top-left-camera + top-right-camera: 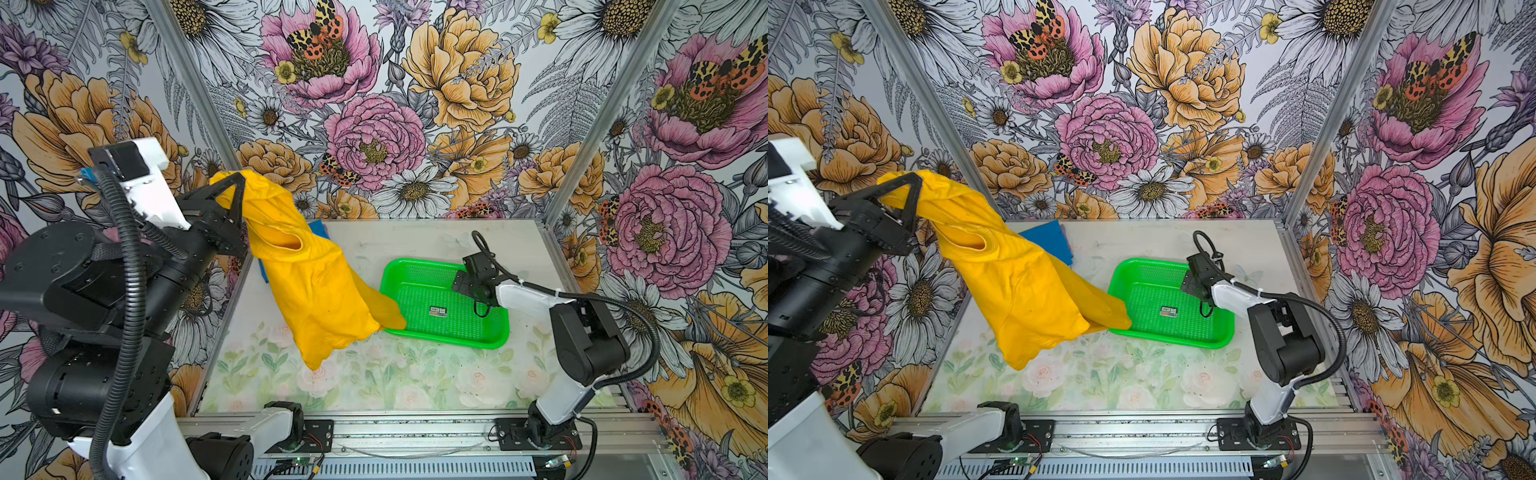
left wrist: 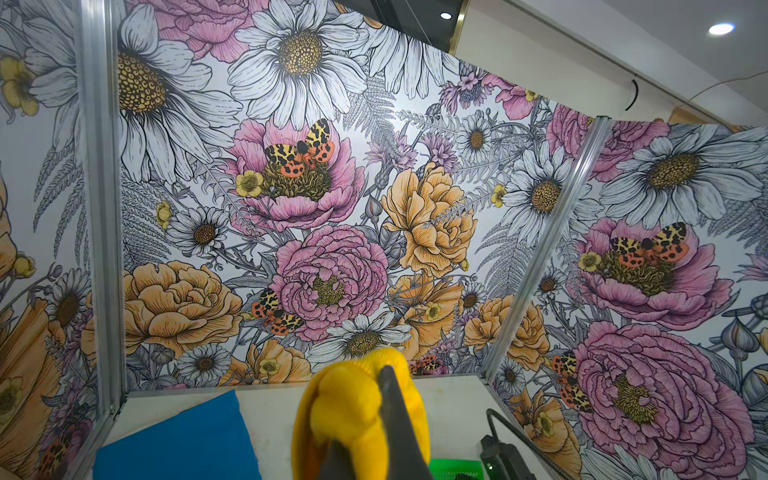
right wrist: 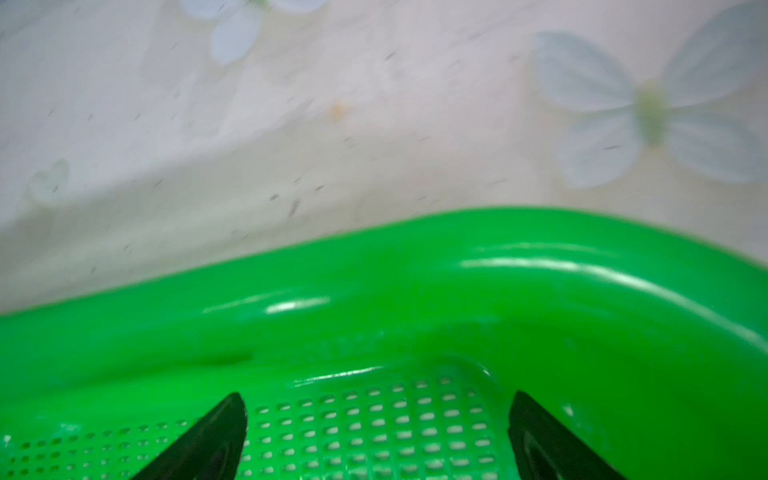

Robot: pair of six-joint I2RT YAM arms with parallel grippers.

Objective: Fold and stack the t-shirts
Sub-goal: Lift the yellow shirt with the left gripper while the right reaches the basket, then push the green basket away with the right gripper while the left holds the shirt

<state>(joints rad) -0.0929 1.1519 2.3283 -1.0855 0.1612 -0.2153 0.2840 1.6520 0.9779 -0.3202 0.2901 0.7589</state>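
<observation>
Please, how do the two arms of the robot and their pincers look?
The left arm and right arm have black joint housings and white shells; a black ribbed hose runs along each. The left pincer has black triangular open-frame fingers; the right pincer has black pointed ones.

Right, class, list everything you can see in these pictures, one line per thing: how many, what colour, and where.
yellow t-shirt: one, mustard yellow, hanging from the raised left gripper, lower end over the basket's near left corner
blue t-shirt: one, bright blue, lying flat at the far left of the table, mostly hidden behind the yellow one
basket: one, bright green, perforated, on the table right of centre
label: one, small, pale, on the basket floor
table: one, pale floral cover
walls: three, flower and butterfly print
left gripper: one, black, shut on the yellow t-shirt
right gripper: one, black, open over the basket floor
</observation>
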